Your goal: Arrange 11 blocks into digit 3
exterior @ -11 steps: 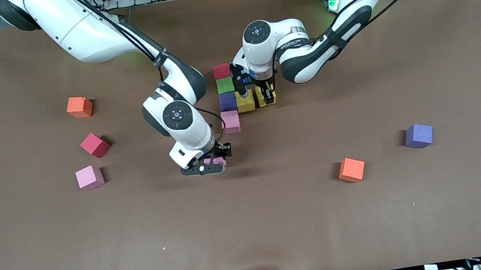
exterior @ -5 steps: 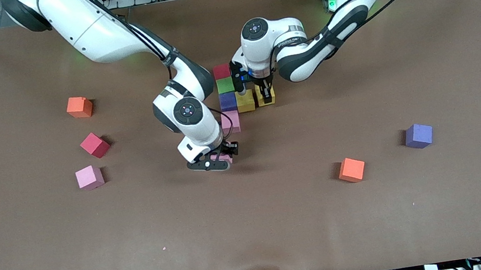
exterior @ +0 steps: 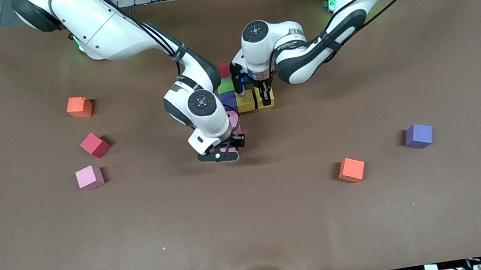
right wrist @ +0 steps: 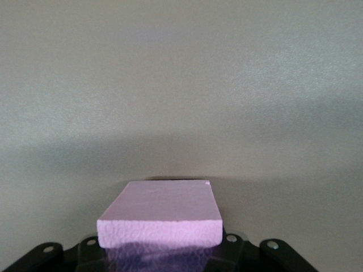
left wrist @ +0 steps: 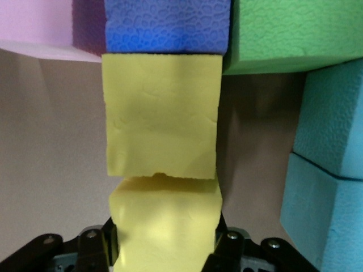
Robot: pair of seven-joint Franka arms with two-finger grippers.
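A column of blocks stands mid-table: red (exterior: 224,70), green (exterior: 225,85), purple (exterior: 228,100) and pink (exterior: 234,119), this last partly hidden by the right arm. A yellow block (exterior: 245,102) sits beside the purple one. My left gripper (exterior: 263,95) is shut on a second yellow block (left wrist: 164,226), set down against the first (left wrist: 161,113). Two cyan blocks (left wrist: 334,113) show only in the left wrist view. My right gripper (exterior: 223,151) is shut on a pink block (right wrist: 161,212), low over the table beside the column's pink end.
Loose blocks lie toward the right arm's end: orange (exterior: 79,107), red (exterior: 95,144) and pink (exterior: 89,177). Toward the left arm's end lie another orange block (exterior: 352,169) and a purple one (exterior: 418,135).
My right gripper has carried the pink block across the table toward the column's pink end. My left gripper has stayed on the yellow block.
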